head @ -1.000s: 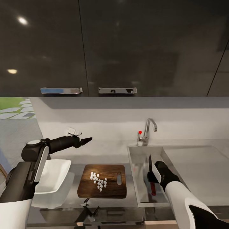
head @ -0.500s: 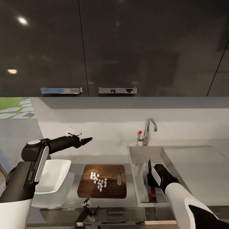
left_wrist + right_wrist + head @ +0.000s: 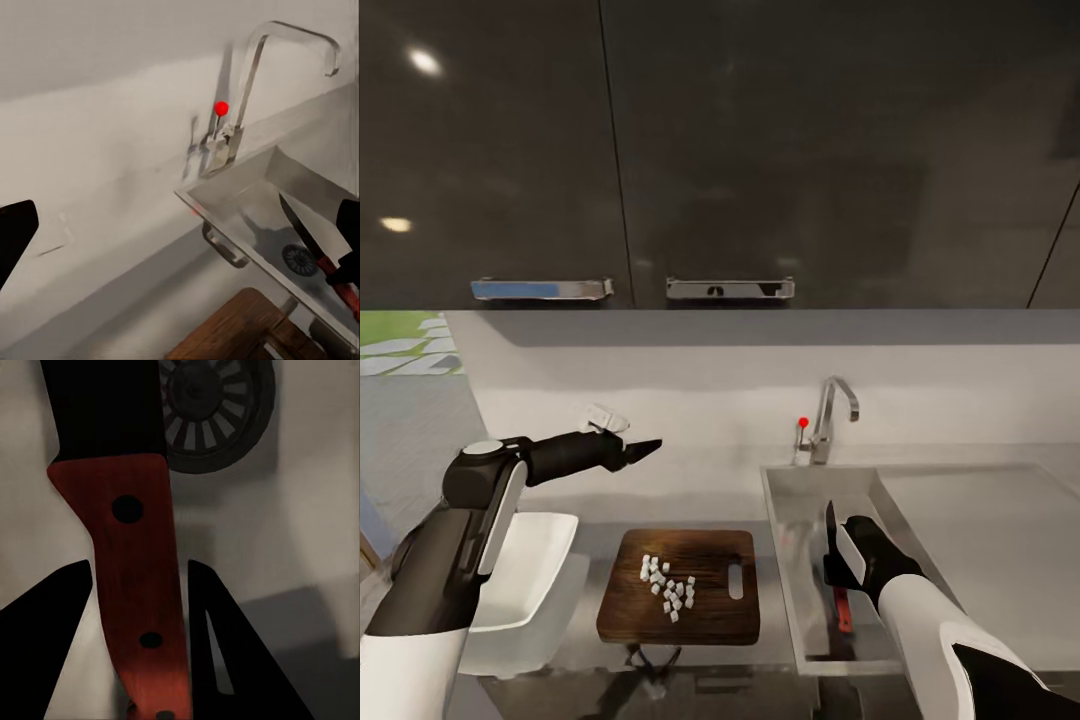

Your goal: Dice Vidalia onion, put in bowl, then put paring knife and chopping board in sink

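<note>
In the head view, the paring knife [image 3: 830, 522] stands blade-up inside the sink [image 3: 792, 520], with my right gripper [image 3: 840, 562] shut on its reddish handle. Seen from the right wrist, the handle [image 3: 139, 585] runs between the two dark fingers [image 3: 45, 630], and the drain [image 3: 214, 405] lies behind the blade. The chopping board [image 3: 705, 620] lies on the countertop [image 3: 600, 520] left of the sink and carries the diced onion [image 3: 667, 590]. Left of the board sits the white bowl [image 3: 530, 570]. My left gripper [image 3: 645, 447] hovers open and holds nothing, above and behind the bowl and board.
The chrome faucet [image 3: 828, 410] with a red dot [image 3: 803, 422] stands behind the sink. A flat steel drainboard [image 3: 990, 540] extends to the right. Dark wall cabinets [image 3: 760, 150] hang overhead. The left wrist view shows the faucet [image 3: 247, 90], the sink rim [image 3: 225, 225] and the knife [image 3: 304, 236].
My right gripper sank slightly into the sink with the knife. The head camera shifted a little, moving the whole picture. The left arm shifted slightly to the right.
</note>
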Controlling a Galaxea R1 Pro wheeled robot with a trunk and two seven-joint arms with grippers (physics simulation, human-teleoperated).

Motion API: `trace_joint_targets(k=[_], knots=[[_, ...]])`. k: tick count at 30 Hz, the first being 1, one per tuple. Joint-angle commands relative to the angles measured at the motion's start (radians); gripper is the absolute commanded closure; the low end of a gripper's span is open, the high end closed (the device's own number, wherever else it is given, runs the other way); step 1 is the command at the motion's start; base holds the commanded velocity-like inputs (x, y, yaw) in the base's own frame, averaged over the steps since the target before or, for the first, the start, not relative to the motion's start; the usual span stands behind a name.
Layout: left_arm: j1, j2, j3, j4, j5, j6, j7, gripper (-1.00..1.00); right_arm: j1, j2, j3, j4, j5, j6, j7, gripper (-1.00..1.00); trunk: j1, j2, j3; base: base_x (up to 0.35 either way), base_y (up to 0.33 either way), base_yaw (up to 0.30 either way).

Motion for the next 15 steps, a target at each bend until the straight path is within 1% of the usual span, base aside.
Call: trace_joint_targets(k=[1, 5, 8, 11, 12, 15], knots=[[-0.001, 0.001, -0.017, -0.001, 0.002, 0.006, -0.001, -1.0, -0.001, 0.001, -0.008, -0.002, 0.008, 0.004, 0.0, 1.0, 0.001, -0.002, -0.002, 0.012, 0.0, 0.0], [-0.001, 0.001, -0.04, -0.001, 0.002, 0.006, -0.001, -1.0, -0.001, 0.001, -0.008, -0.002, 0.008, 0.004, 0.0, 1.0, 0.001, -0.002, -0.002, 0.005, 0.0, 0.0], [-0.001, 0.001, -0.044, -0.001, 0.002, 0.006, -0.001, -1.0, -0.001, 0.001, -0.008, -0.001, 0.008, 0.004, 0.0, 1.0, 0.001, -0.002, -0.002, 0.0, 0.0, 0.0], [-0.001, 0.002, -0.064, -0.001, 0.001, 0.006, -0.001, -1.0, -0.001, 0.001, -0.008, -0.002, 0.008, 0.004, 0.0, 1.0, 0.001, -0.002, -0.002, 0.0, 0.0, 0.0], [-0.001, 0.003, -0.087, -0.001, 0.001, 0.006, -0.001, -1.0, -0.001, 0.001, -0.008, -0.002, 0.008, 0.004, 0.0, 1.0, 0.001, -0.002, -0.002, 0.0, 0.0, 0.0], [-0.001, 0.003, -0.092, -0.001, 0.001, 0.006, -0.001, -1.0, -0.001, 0.001, -0.008, -0.002, 0.008, 0.004, 0.0, 1.0, 0.001, -0.002, -0.002, 0.061, 0.0, 0.0]])
